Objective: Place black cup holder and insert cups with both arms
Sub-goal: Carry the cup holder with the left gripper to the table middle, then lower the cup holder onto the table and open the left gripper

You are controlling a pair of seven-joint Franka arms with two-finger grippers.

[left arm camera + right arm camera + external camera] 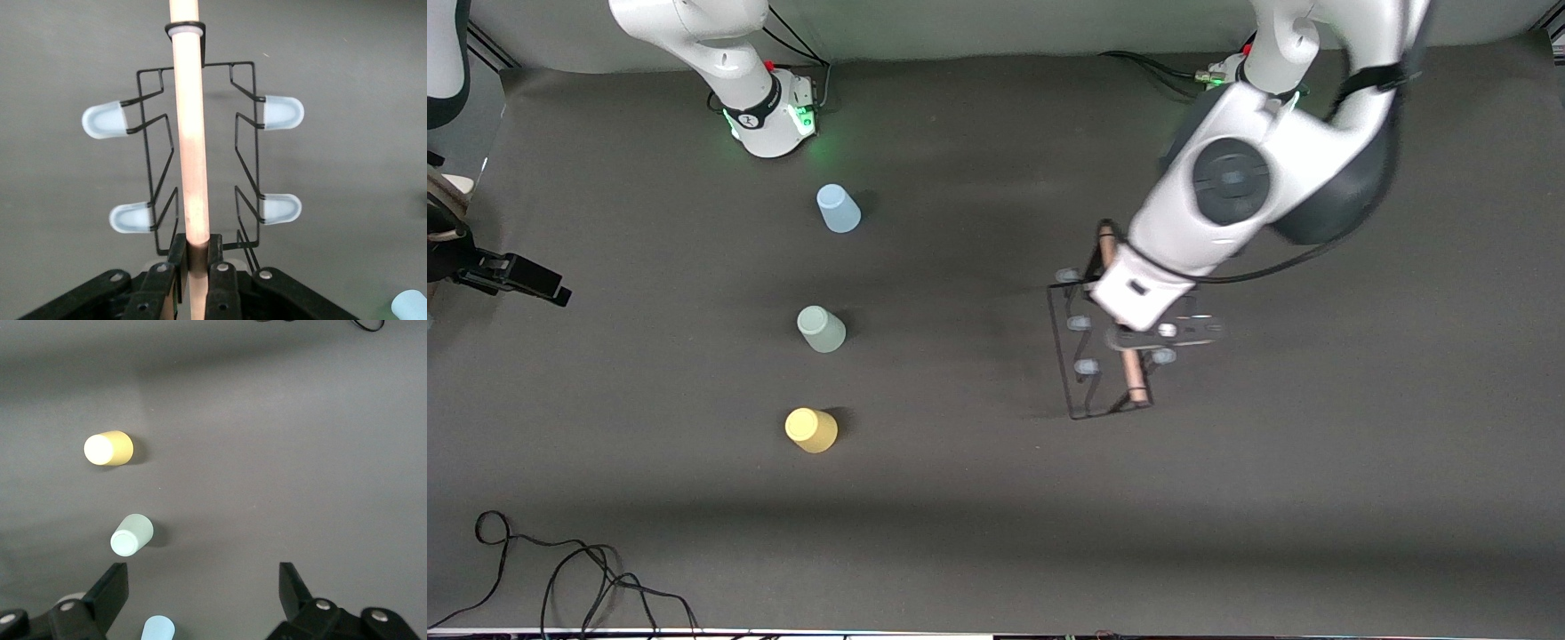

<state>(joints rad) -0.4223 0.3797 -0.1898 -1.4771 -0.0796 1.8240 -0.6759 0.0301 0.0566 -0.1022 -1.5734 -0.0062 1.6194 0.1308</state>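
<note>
Dark matting is covering the table. Toward the left arm's end, the left gripper [194,267] is pinching the black cup holder [1100,351] by its wooden rod handle [191,133]; the rack could swing or slip. Right gripper [203,593], spread wide and empty, is waiting over the upturned cups [821,329].

Black cup holder [1089,356]: black wire, light wooden rod handle [192,147], pale blue-grey peg tips; cups: light blue cup [838,208], pale green cup [821,328], yellow cup [811,429]; table [978,498]: plain dark grey; arms: white, dark joint bands; grippers: black.
</note>
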